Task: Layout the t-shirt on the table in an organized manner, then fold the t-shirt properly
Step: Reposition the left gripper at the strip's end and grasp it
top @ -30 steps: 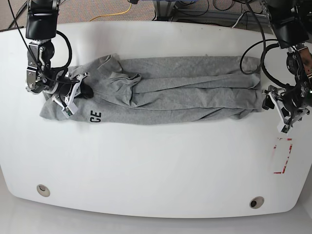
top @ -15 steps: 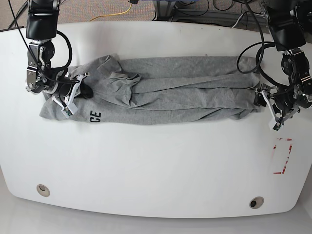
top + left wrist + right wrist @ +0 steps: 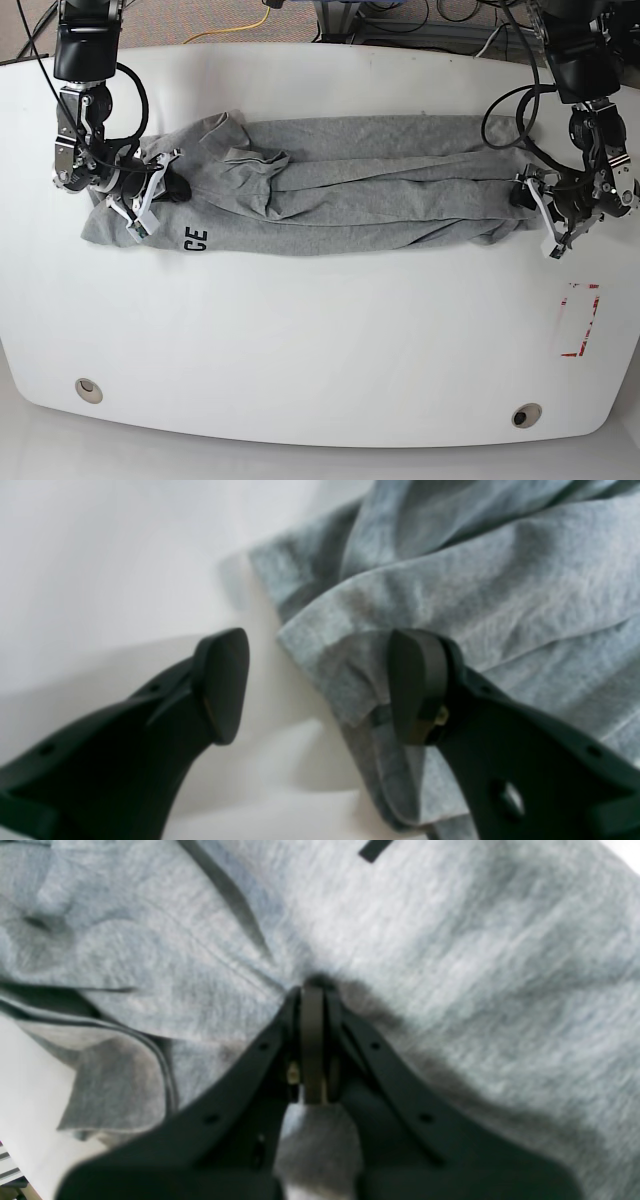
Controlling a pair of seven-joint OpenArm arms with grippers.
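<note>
With the grey t-shirt (image 3: pixel 330 185) bunched lengthwise across the far half of the white table (image 3: pixel 320 340), the right gripper (image 3: pixel 312 990) pinches its fabric while the left gripper (image 3: pixel 320 685), jaws spread astride the hem corner, could close on only one layer and lift unevenly.

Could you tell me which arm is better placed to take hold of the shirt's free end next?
The left gripper: open, straddling the t-shirt hem. The right gripper is shut on cloth.

One t-shirt (image 3: pixel 340 185). One tabletop (image 3: pixel 320 340). Two claws: left claw (image 3: pixel 535 215), right claw (image 3: pixel 150 195). Two grommet holes (image 3: pixel 88 389), (image 3: pixel 526 414). One red tape rectangle (image 3: pixel 580 320), just below the left claw.
</note>
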